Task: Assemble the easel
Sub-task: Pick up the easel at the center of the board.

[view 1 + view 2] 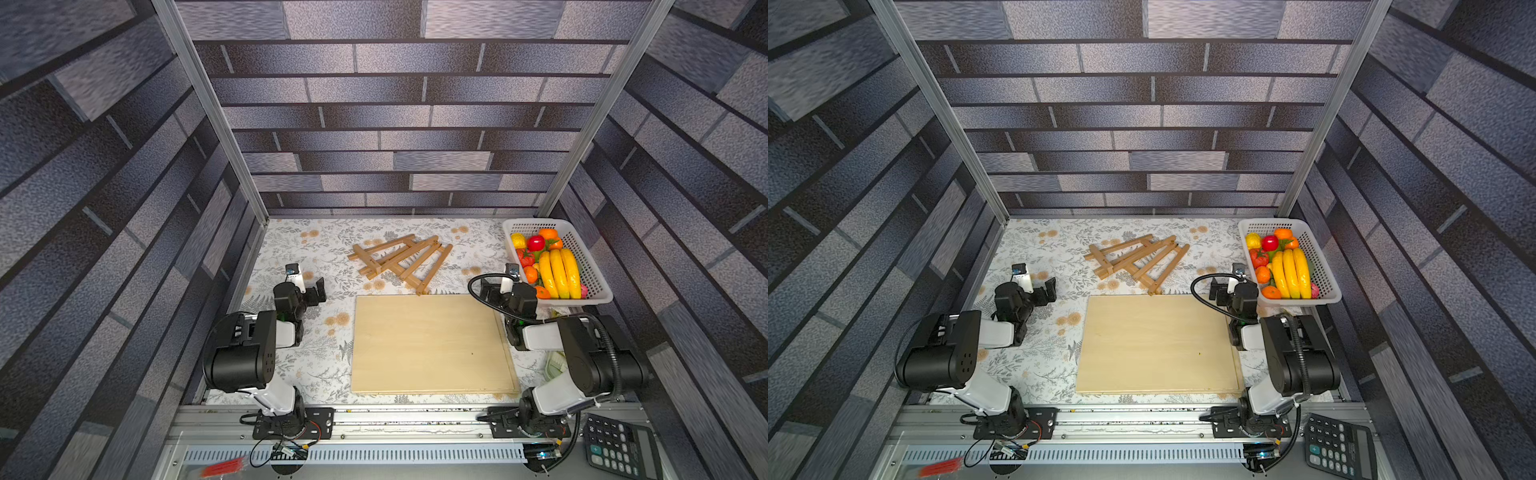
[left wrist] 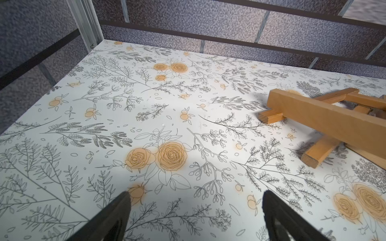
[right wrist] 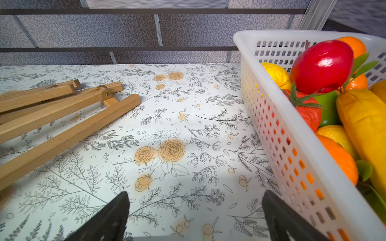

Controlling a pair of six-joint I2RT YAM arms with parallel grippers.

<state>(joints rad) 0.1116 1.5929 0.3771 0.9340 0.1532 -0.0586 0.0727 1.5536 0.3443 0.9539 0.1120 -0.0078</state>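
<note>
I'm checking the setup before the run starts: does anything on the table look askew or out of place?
Only the folded light-wood easel: it lies collapsed flat and slanted near the back of the floral table, one leg end right at the far edge of the pale plywood board. Nothing looks spilled or damaged.

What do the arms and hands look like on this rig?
The left arm and right arm have bulky black joint housings and white link shells. A black ribbed hose runs along the right arm only. The left hand and right hand have black tapered fingers.
</note>
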